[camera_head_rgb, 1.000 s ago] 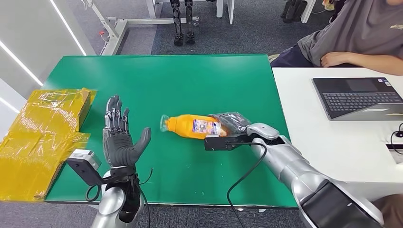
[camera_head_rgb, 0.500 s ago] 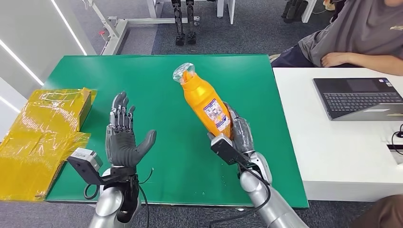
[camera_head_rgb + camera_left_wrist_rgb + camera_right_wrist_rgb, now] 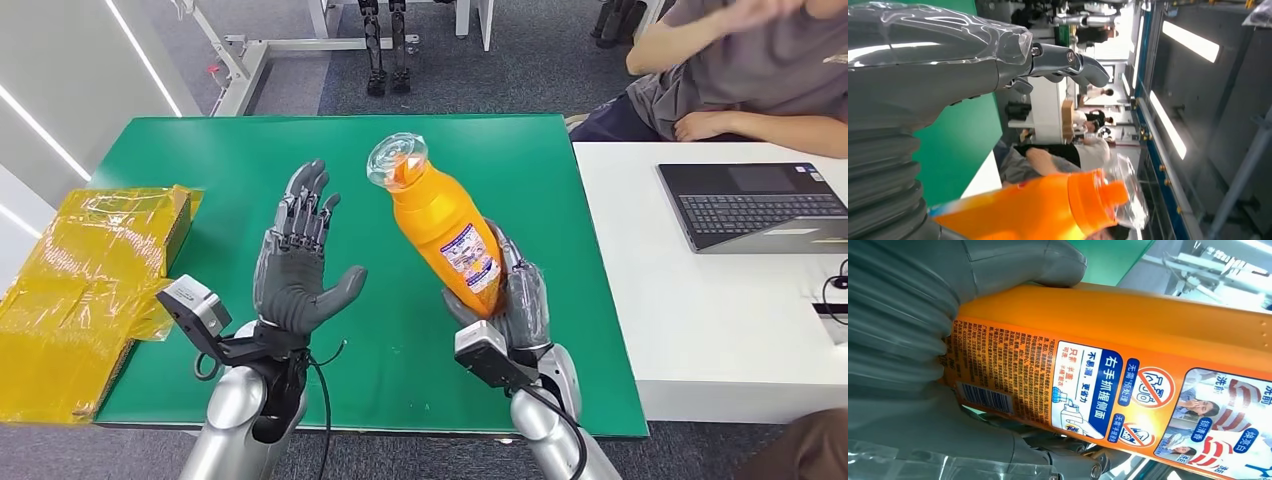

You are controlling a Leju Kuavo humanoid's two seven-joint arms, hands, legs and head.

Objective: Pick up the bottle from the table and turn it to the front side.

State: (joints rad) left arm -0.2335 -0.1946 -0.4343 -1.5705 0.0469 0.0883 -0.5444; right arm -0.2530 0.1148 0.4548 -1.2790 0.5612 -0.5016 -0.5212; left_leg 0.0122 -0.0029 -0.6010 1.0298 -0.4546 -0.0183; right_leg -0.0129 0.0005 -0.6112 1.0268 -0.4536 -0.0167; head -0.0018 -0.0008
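An orange bottle [image 3: 440,222] with a clear-wrapped cap stands lifted above the green table [image 3: 480,150], tilted with its cap away from me. My right hand [image 3: 515,296] grips its lower end, and the printed label with pictures faces me. The right wrist view has the label [image 3: 1108,390] close up, with the thumb [image 3: 1018,262] pressed on the bottle's side. My left hand [image 3: 298,262] is raised to the left of the bottle, palm toward it, fingers spread, holding nothing. The bottle's cap end [image 3: 1088,200] lies below the left fingertips in the left wrist view.
Yellow plastic-wrapped packages [image 3: 85,290] lie at the table's left edge. A white table [image 3: 700,310] with a laptop [image 3: 755,205] adjoins on the right, where a person [image 3: 750,70] sits. Metal stands [image 3: 385,45] are on the floor beyond.
My right hand lifted the bottle from lying on the table to nearly upright. My left hand has risen and moved right, closer to the bottle. The person raised an arm.
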